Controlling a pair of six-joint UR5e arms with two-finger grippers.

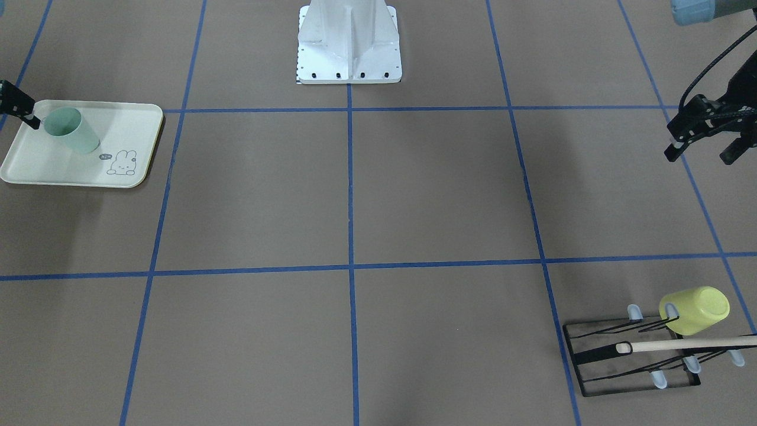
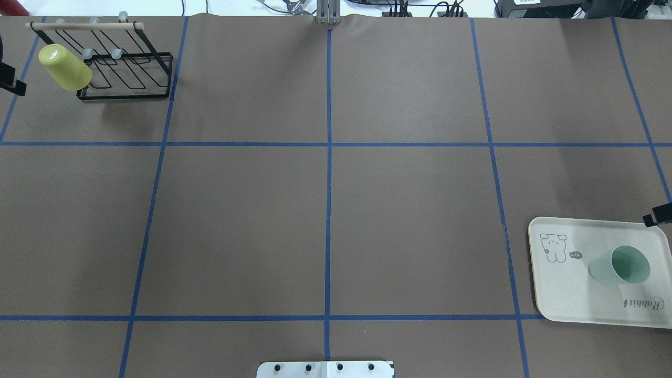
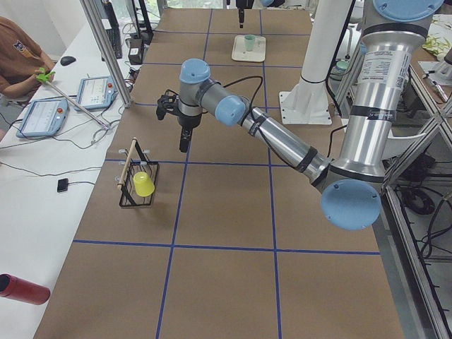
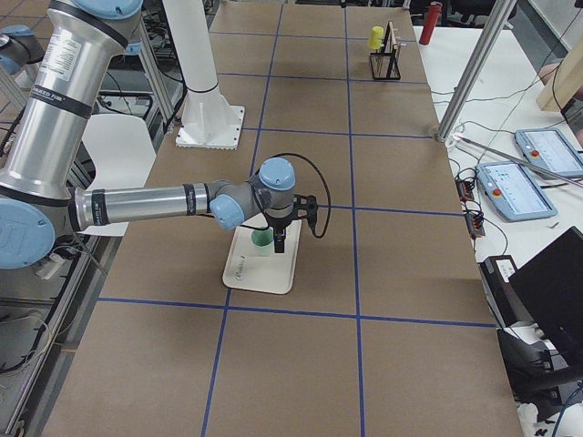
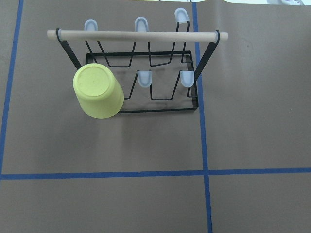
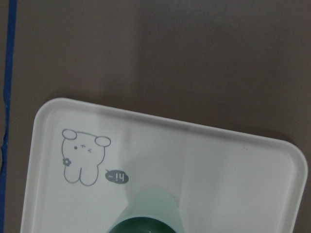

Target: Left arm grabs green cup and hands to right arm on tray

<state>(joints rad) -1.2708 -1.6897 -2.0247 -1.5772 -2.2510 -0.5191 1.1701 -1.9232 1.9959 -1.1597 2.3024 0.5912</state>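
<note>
The pale mint-green cup point(image 1: 72, 130) stands upright on the cream tray point(image 1: 133, 121), mouth up, by the bunny drawing. It also shows in the overhead view point(image 2: 619, 265) on the tray point(image 2: 575, 302) and at the bottom of the right wrist view point(image 6: 148, 213). Only one black finger of my right gripper point(image 1: 20, 109) shows at the frame edge, just beside the cup's rim and apart from it; it is open. My left gripper point(image 1: 701, 155) is open and empty, up over the table short of the rack.
A yellow-green cup point(image 1: 695, 310) hangs upside down on a peg of the black wire rack point(image 1: 680, 344) with a wooden dowel, seen from above in the left wrist view point(image 5: 97, 92). The robot's white base point(image 1: 349, 47) stands at the table's back middle.
</note>
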